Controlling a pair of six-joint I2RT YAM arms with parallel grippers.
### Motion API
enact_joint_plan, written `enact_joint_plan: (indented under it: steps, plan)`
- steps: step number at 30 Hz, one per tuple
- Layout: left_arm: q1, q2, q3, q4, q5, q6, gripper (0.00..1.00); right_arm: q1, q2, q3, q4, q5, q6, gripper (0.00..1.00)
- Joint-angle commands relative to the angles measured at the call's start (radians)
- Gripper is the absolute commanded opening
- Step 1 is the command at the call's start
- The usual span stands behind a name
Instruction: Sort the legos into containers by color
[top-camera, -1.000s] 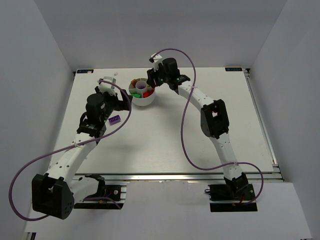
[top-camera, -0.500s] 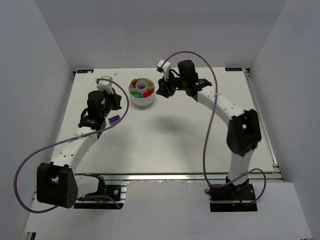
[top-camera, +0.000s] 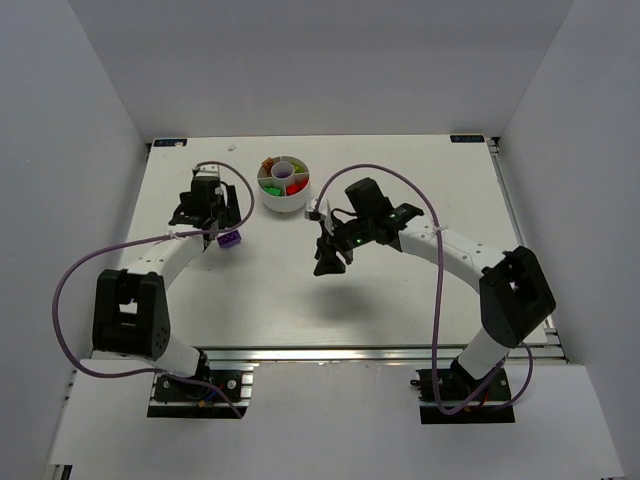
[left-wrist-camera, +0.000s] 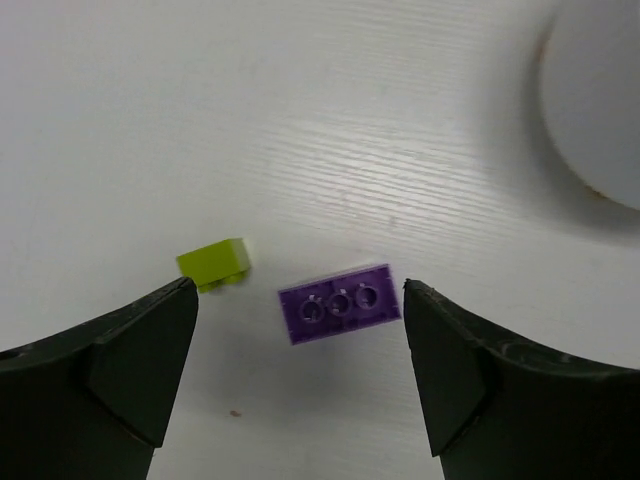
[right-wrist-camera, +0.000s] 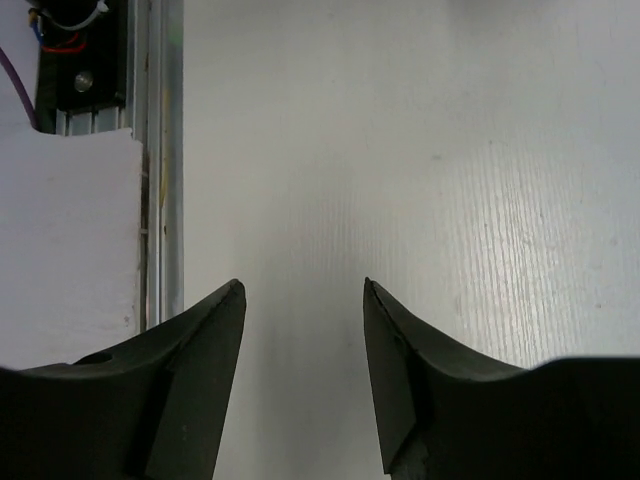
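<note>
The round white dish (top-camera: 284, 198) stands at the back centre and holds green, red and orange bricks in its sections. A purple brick (left-wrist-camera: 340, 302) lies upside down on the table between my left gripper's (left-wrist-camera: 298, 290) open jaws, not touched. A lime-yellow brick (left-wrist-camera: 214, 263) lies just beside the left finger. In the top view the purple brick (top-camera: 230, 239) shows next to the left gripper (top-camera: 216, 226); the lime one is hidden there. My right gripper (top-camera: 327, 262) is open and empty over bare table, also in its wrist view (right-wrist-camera: 304, 285).
The dish's blurred wall (left-wrist-camera: 600, 110) fills the left wrist view's upper right corner. The table's front metal rail (right-wrist-camera: 160, 150) and a white panel (right-wrist-camera: 60, 230) show at the left of the right wrist view.
My right arm has swung away from the dish, toward the near middle of the table. My left gripper has come down and turned so it hangs over the purple brick.
</note>
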Motion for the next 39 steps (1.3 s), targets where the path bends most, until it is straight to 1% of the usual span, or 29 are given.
enact_joint_plan:
  steps: [1, 4, 5, 8, 9, 10, 12, 18, 25, 29, 32, 33, 35, 38, 39]
  plan:
    - [0.041, 0.019, 0.063, -0.066, -0.141, -0.071, 0.93, -0.009, 0.004, 0.003, 0.057, 0.04, 0.049, 0.56]
    - [0.081, 0.062, 0.069, -0.072, -0.113, -0.111, 0.91, -0.013, 0.008, -0.006, 0.082, 0.08, 0.069, 0.53]
    - [0.092, 0.073, 0.074, -0.08, -0.083, -0.123, 0.9, -0.015, 0.005, -0.015, 0.097, 0.083, 0.074, 0.52]
    - [0.126, 0.116, 0.081, -0.079, -0.031, -0.138, 0.84, -0.024, -0.018, -0.034, 0.12, 0.077, 0.082, 0.5]
    - [0.138, 0.123, 0.088, -0.08, -0.018, -0.146, 0.8, -0.029, -0.033, -0.038, 0.129, 0.071, 0.083, 0.5]
    - [0.138, 0.134, 0.091, -0.083, -0.007, -0.149, 0.78, -0.032, -0.041, -0.041, 0.133, 0.066, 0.085, 0.5]
    - [0.188, 0.156, 0.092, -0.076, 0.026, -0.161, 0.74, -0.041, -0.067, -0.05, 0.143, 0.051, 0.088, 0.49]
    - [0.201, 0.208, 0.109, -0.082, 0.063, -0.163, 0.69, -0.062, -0.123, -0.064, 0.157, 0.017, 0.106, 0.49]
    - [0.204, 0.228, 0.105, -0.074, 0.069, -0.166, 0.63, -0.078, -0.134, -0.07, 0.163, 0.002, 0.117, 0.49]
    - [0.205, 0.235, 0.108, -0.074, 0.079, -0.169, 0.54, -0.085, -0.142, -0.07, 0.163, -0.005, 0.121, 0.48]
    - [0.205, 0.237, 0.106, -0.074, 0.082, -0.169, 0.52, -0.095, -0.148, -0.072, 0.165, -0.017, 0.126, 0.48]
    - [0.205, 0.237, 0.108, -0.076, 0.083, -0.168, 0.47, -0.096, -0.15, -0.073, 0.165, -0.018, 0.129, 0.48]
    - [0.207, 0.237, 0.108, -0.079, 0.091, -0.166, 0.41, -0.104, -0.153, -0.073, 0.165, -0.026, 0.132, 0.48]
    - [0.207, 0.226, 0.12, -0.088, 0.102, -0.157, 0.21, -0.113, -0.163, -0.075, 0.166, -0.032, 0.135, 0.47]
    - [0.207, 0.2, 0.124, -0.086, 0.106, -0.145, 0.1, -0.116, -0.172, -0.077, 0.168, -0.032, 0.135, 0.47]
